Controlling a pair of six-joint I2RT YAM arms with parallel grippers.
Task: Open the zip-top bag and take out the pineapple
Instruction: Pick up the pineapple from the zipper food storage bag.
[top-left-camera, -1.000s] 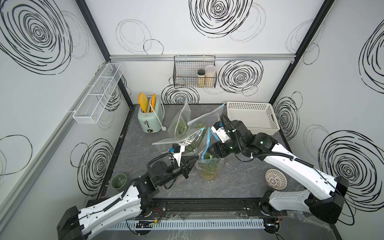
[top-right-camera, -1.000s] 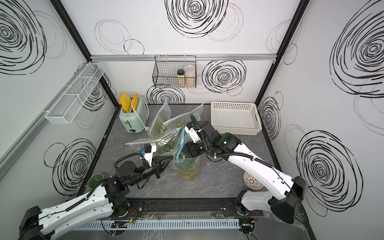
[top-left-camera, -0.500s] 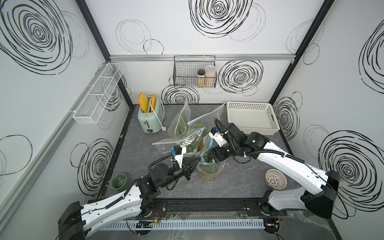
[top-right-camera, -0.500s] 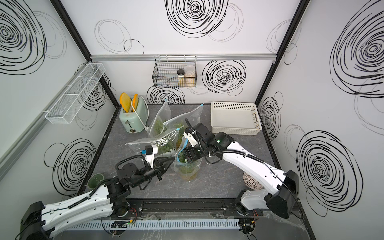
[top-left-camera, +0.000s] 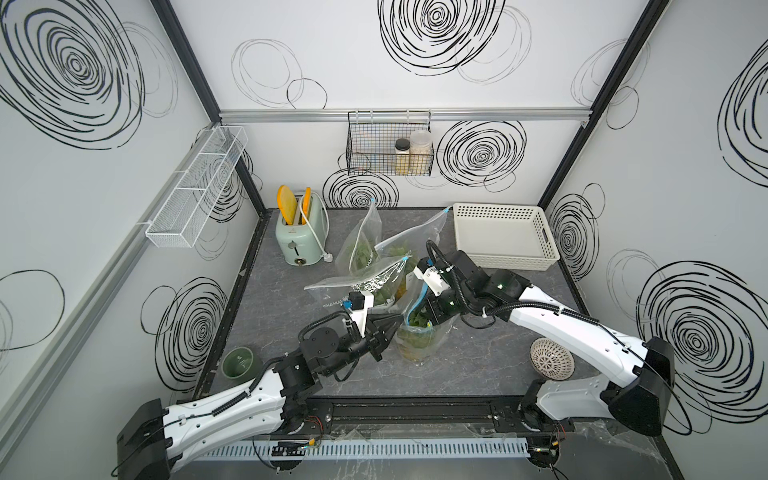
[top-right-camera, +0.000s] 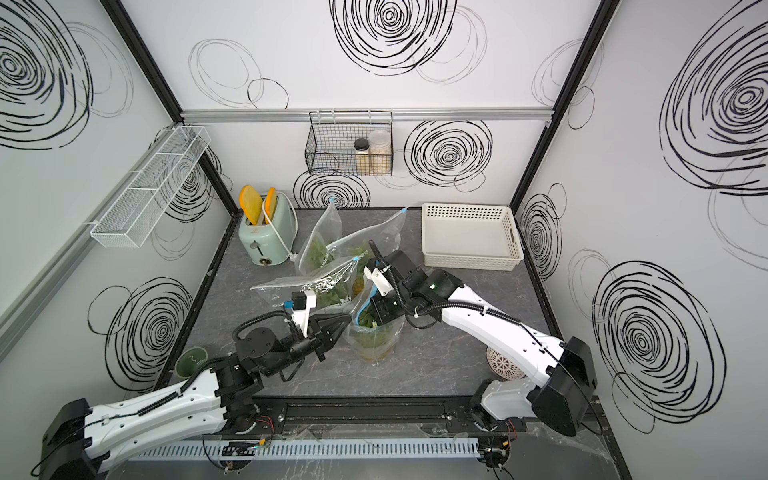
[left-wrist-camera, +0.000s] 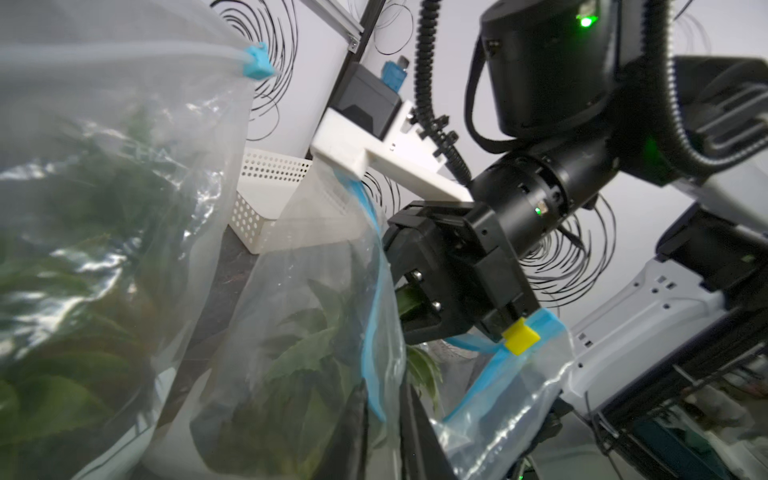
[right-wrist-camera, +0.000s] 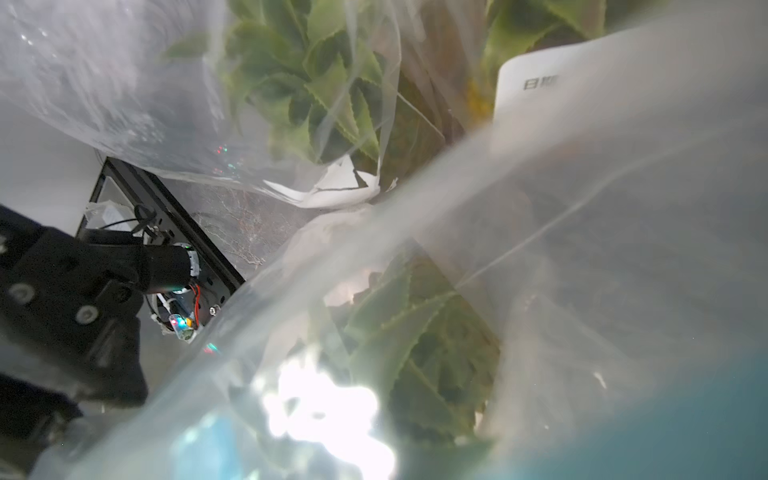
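- Clear plastic zip-top bag (top-left-camera: 419, 351) with a blue zip strip (left-wrist-camera: 370, 332) and a yellow slider (left-wrist-camera: 519, 337) stands upright on the grey marbled tabletop (top-left-camera: 478, 365), near the middle and towards the near edge. Its mouth gapes, with the slider at one end of the strip.
- Inside it sits the pineapple (top-left-camera: 415, 338), spiky green leaves up and yellowish body at the bottom.
- From the far right, the black right gripper (left-wrist-camera: 406, 300) dips into the bag's mouth. The left wrist view shows a green leaf between its jaws, but the blue strip hides the tips, so I cannot tell whether it is clamped.
- At the bag's left side, the black left gripper (top-left-camera: 392, 326) points at the film, just beside it. Its jaws are slightly parted.
- Opening looks done; the step in hand is probably taking hold of the leafy crown.
- Next comes a lift. The left gripper should pin the bag, or the film may rise with the fruit.
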